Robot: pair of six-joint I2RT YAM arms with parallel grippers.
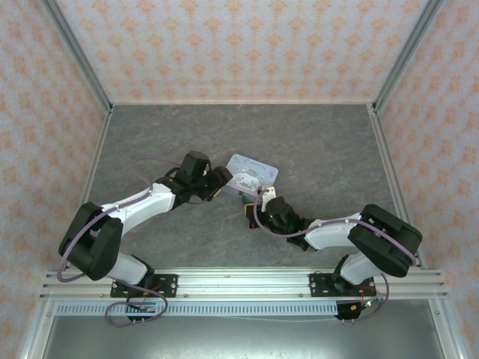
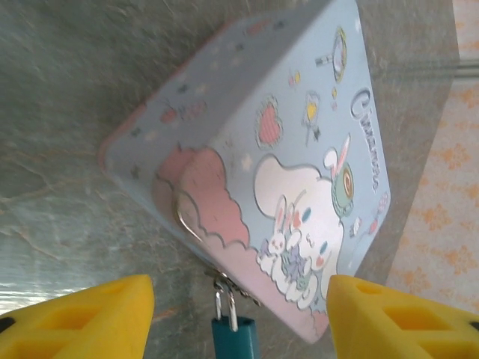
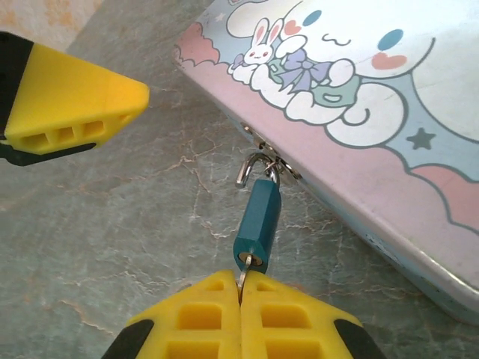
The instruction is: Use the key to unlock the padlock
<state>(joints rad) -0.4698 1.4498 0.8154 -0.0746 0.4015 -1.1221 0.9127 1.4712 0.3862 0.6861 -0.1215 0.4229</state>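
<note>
On the dark grey marbled floor [image 1: 299,142] lies a light blue tin box [image 1: 254,170] with a cartoon print of a white rabbit-like figure and pink clouds. The small dark teal-blue padlock [image 3: 258,221] hangs at the metal clasp [image 3: 275,158] on the near edge of this tin box, with its body held up off the floor and pointing away from the box. In the right wrist view, one end of its small metal shackle [image 3: 251,166] appears free, standing beside the body and not inside it. The thin silvery metal key [image 3: 244,263] sticks in the bottom end of the padlock. The right gripper [image 3: 241,280] has its two yellow fingers pressed together on this key, just beside the padlock body. The left gripper [image 2: 239,299] stands with its yellow fingers [image 2: 90,318] wide apart. The padlock is seen between them at the lower edge of the left wrist view, and neither finger touches it. From above, both grippers meet at the near side of the tin box, the left gripper [image 1: 221,179] beside its left corner and the right gripper [image 1: 258,206] just in front of it.
</note>
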